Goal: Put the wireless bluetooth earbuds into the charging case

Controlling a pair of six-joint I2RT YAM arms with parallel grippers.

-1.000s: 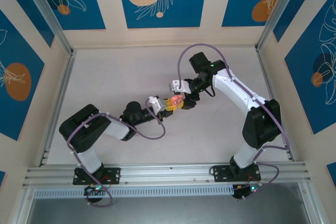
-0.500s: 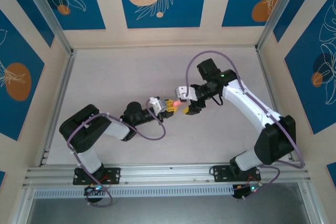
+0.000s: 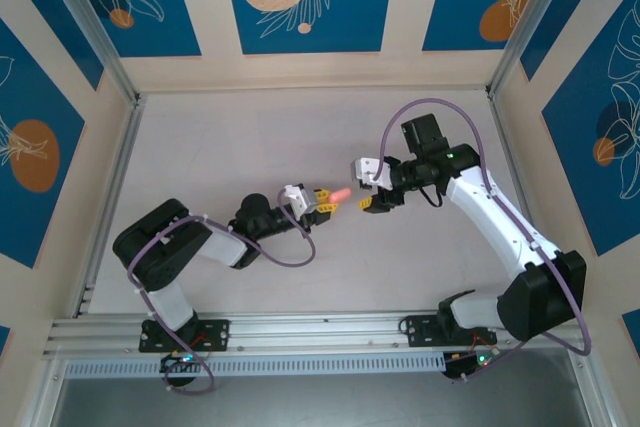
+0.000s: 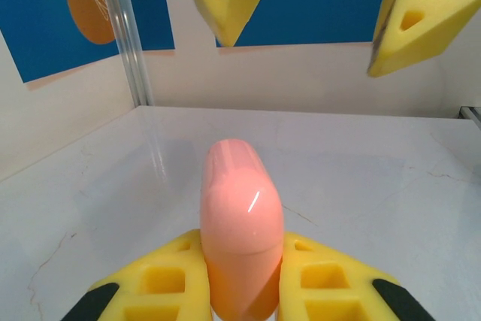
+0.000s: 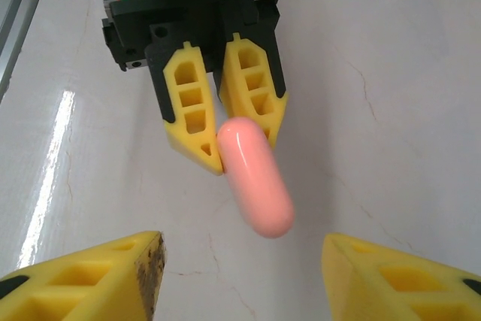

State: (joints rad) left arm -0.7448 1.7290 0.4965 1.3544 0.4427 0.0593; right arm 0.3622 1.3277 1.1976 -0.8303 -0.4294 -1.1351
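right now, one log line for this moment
left gripper shut on pink case | right gripper open, facing case, not touching | case closed

Glossy pink case (image 5: 255, 180) (smooth plastic)

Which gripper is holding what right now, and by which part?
The left gripper is shut on the pink charging case. Its fingers pinch one end and the rest sticks out free. The right gripper is open and holds nothing.
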